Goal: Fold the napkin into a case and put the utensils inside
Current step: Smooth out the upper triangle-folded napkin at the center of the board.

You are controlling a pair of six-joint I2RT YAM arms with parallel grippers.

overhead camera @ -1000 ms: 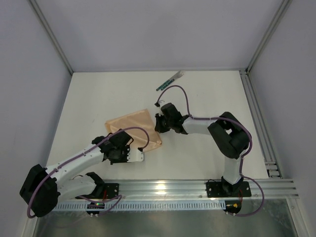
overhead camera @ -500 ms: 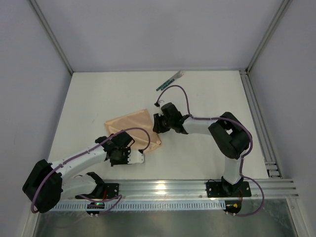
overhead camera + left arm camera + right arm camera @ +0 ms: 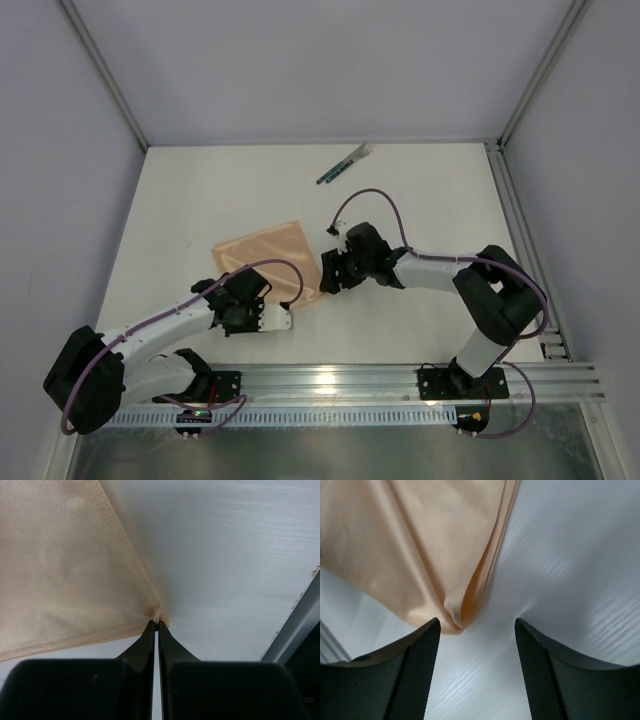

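Left wrist | left fingers [image 3: 141, 651] pinching satiny stitched napkin [image 3: 65, 570] corner | right fingers [image 3: 415, 675] spread

The left arm [image 3: 160, 322] and right arm [image 3: 432, 270] are reaching inward, low; the left gripper [image 3: 156, 625] is pinching shut, the right gripper [image 3: 477, 623] is gaping, 2 fingers [image 3: 415, 670] apart.
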